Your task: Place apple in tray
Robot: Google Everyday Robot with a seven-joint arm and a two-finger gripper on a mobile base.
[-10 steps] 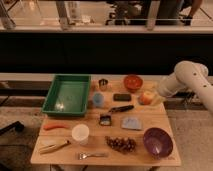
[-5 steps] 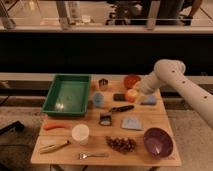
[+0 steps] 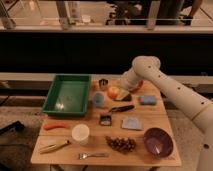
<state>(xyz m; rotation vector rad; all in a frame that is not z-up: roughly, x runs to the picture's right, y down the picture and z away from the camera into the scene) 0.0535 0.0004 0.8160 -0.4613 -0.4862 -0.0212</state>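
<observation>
Start at the large rectangular green plastic tray (image 3: 56, 98), at the left rear of the wooden worktop (image 3: 155, 117). Nothing lies in it, only a patch of glare on its floor.

To the right of the tray, the small round orange-yellow apple with a reddish blush (image 3: 113, 92) has travelled leftward over the last second. It is carried at the white arm's end effector (image 3: 119, 93), which is nearly shut. The apple is now near the tray's right wall but not yet over it, with a pale blue rounded object (image 3: 99, 100) between the two. By my reading you are mid-transport. The apple has yet to pass that blue object and clear the wall, and only then can you let go.

As for the other containers:
- In front of the tray's right corner stands a round white cup (image 3: 80, 134); I cannot tell its contents.
- Further right of the tray, an orange-red bowl (image 3: 137, 85) peeks from behind the arm, its inside hidden.
- Farthest right of the tray, the round purple bowl (image 3: 158, 141) looks empty.
</observation>
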